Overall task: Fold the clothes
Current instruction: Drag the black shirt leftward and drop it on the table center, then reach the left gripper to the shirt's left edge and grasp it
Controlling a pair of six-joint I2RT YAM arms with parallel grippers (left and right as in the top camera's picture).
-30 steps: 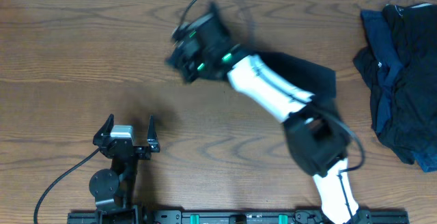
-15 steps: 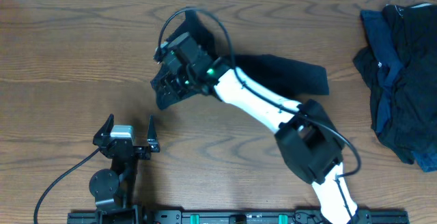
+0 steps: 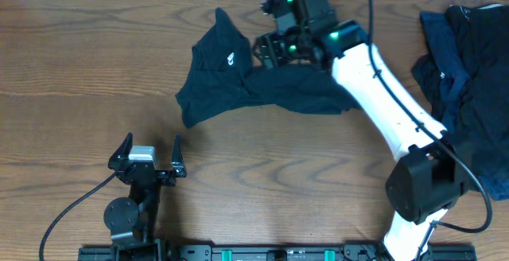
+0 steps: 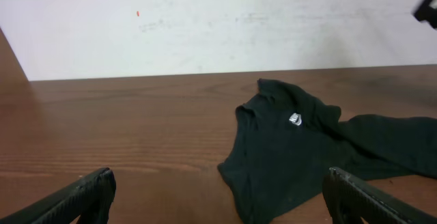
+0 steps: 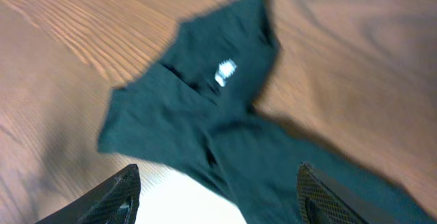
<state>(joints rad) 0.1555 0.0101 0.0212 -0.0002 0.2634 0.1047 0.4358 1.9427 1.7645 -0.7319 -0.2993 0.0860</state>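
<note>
A near-black T-shirt (image 3: 231, 82) with a small white chest logo (image 3: 229, 58) lies loosely spread on the wooden table, one part trailing to the right. My right gripper (image 3: 269, 52) hovers open well above its right half, holding nothing. In the right wrist view the T-shirt (image 5: 205, 115) lies below the spread fingers (image 5: 116, 197), logo up. My left gripper (image 3: 149, 151) stands open near the front edge, short of the shirt. In the left wrist view the T-shirt (image 4: 287, 156) lies ahead and slightly right. More clothes (image 3: 469, 86), dark navy and black, sit heaped at the far right.
The white right arm (image 3: 390, 94) stretches diagonally over the table from the front right. A black cable (image 3: 71, 209) runs from the left gripper. A pale wall (image 4: 218, 19) borders the table's far edge.
The right gripper carried the T-shirt to the left, opened and let it drop, then drew back toward the far right. The shirt now lies spread out. The left arm stayed still.
</note>
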